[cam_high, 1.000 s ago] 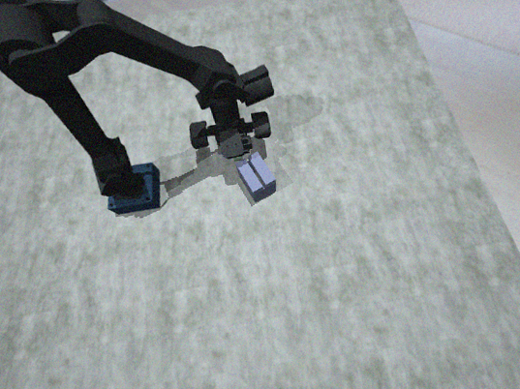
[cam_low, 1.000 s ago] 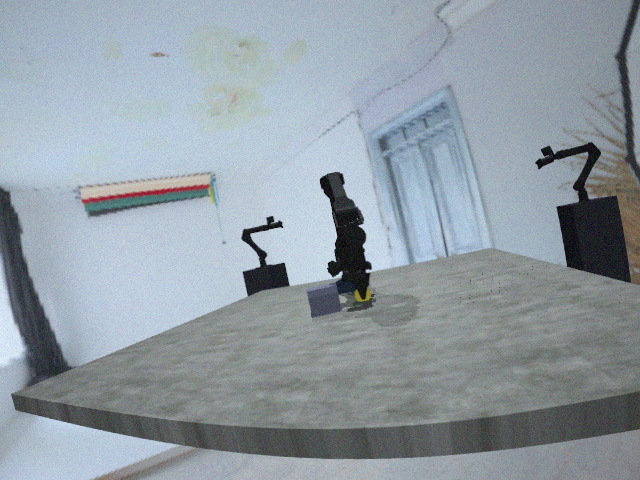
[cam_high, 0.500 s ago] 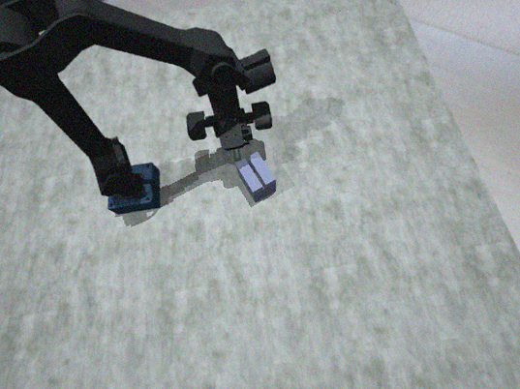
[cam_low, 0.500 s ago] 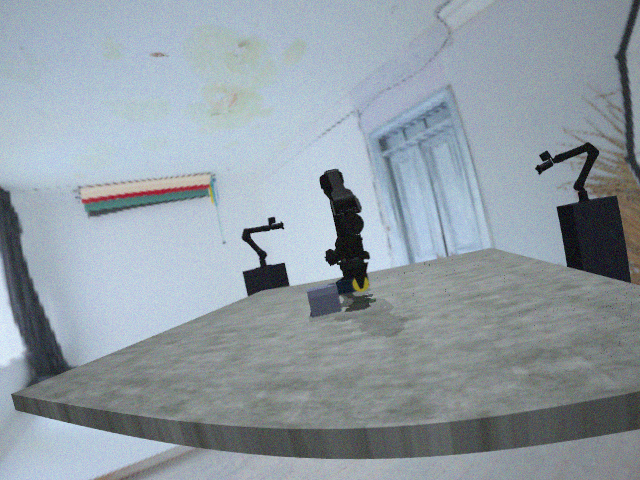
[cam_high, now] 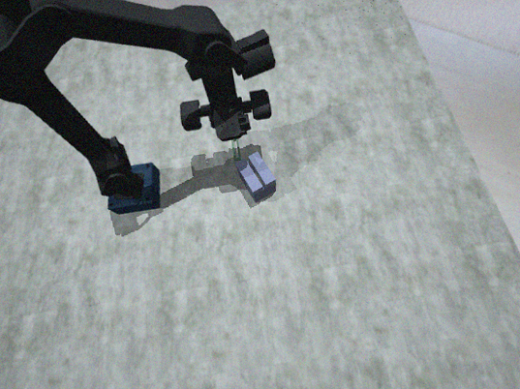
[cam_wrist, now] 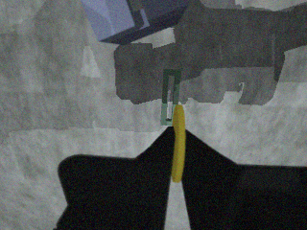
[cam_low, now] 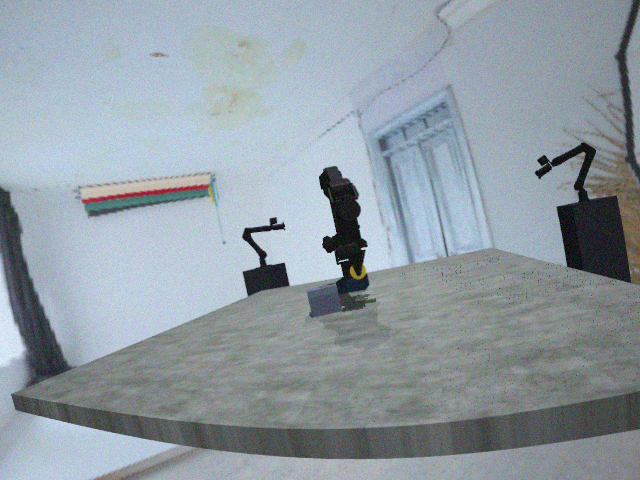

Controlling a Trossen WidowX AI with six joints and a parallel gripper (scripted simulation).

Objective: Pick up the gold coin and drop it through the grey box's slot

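My gripper point(cam_high: 233, 137) point(cam_low: 357, 270) point(cam_wrist: 175, 132) is shut on the gold coin point(cam_low: 363, 275) point(cam_wrist: 177, 160), which stands upright, edge-on in the wrist view. The coin hangs above the dark-green holder point(cam_high: 237, 159) point(cam_low: 368, 300) point(cam_wrist: 173, 73), clear of it in the exterior view. The holder's narrow recess shows no coin. In the top view the coin is hidden behind the gripper. The closed grey box point(cam_high: 249, 179) point(cam_low: 324, 301) point(cam_wrist: 112, 21) looks lilac and sits close to the holder, at the top of the wrist view. Its lid slot point(cam_high: 260, 174) runs lengthwise and is turned at an angle to the holder.
The arm's blue base point(cam_high: 150, 197) point(cam_low: 359, 285) stands on the table point(cam_high: 268, 312) point(cam_low: 310, 382), left of the box in the top view. Two other small arms stand on dark pedestals point(cam_low: 266, 279) point(cam_low: 594, 237) beyond the table. The arm's shadow falls across the holder and around the box.
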